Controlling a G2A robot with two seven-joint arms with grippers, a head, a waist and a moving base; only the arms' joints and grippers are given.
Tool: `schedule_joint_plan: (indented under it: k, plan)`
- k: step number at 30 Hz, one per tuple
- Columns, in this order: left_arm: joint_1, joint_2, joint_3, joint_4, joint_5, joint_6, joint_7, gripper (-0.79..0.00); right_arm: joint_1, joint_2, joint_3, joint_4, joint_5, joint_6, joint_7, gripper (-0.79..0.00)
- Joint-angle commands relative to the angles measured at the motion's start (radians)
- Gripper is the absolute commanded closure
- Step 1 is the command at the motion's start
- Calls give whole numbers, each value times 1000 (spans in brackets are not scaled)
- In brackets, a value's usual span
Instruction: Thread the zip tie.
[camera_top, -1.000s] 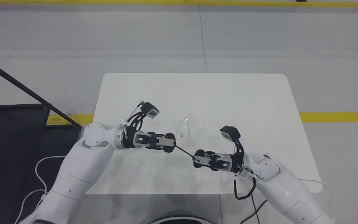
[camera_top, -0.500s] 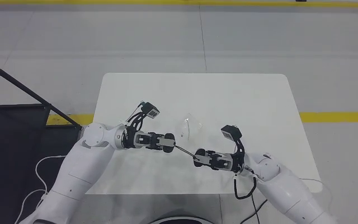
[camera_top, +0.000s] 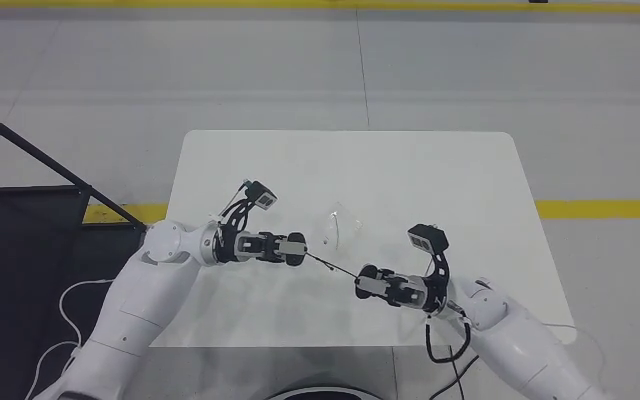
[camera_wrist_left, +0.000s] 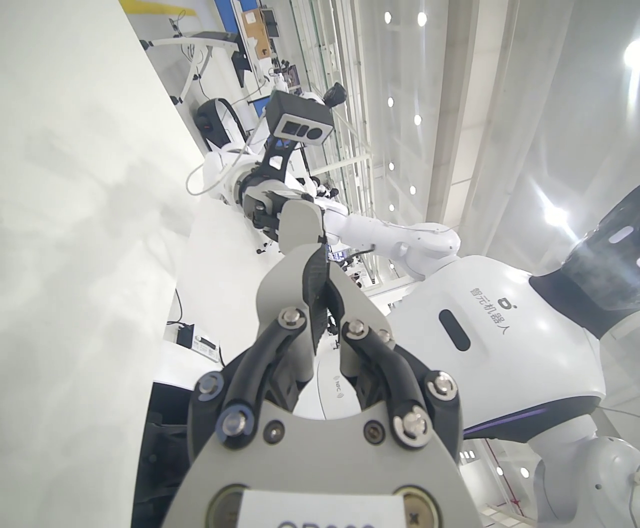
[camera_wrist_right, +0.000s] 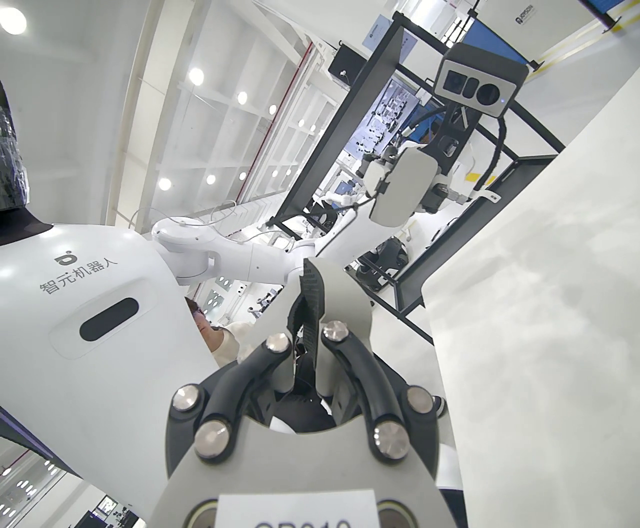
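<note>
You have the left gripper (camera_top: 302, 256) and the right gripper (camera_top: 359, 282) each pinched tight on one end of the thin black zip tie (camera_top: 332, 268), which is stretched straight between them over the white table (camera_top: 450, 180), near a clear plastic wrapper (camera_top: 337, 226).

You see glossy white arms (camera_top: 140, 300) with black wrist segments. The left end effector (camera_wrist_left: 320, 260) and right end effector (camera_wrist_right: 311, 272) have grey fingers (camera_wrist_left: 280, 295), black linkages (camera_wrist_left: 260, 350), silver screws (camera_wrist_left: 292, 316) and ribbed black pads (camera_wrist_left: 315, 280).
</note>
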Motion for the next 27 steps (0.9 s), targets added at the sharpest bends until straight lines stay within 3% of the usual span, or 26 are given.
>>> schedule_joint_plan:
  k: [1, 27]
  plan:
    - [3, 1, -8, 1, -2, -1, 1, 0, -1, 5, 2, -13, 8, 0, 0, 0]
    - [48, 13, -55, -1, -7, -4, 4, 0, -74, 53, 78, -147, 76, 0, 0, 0]
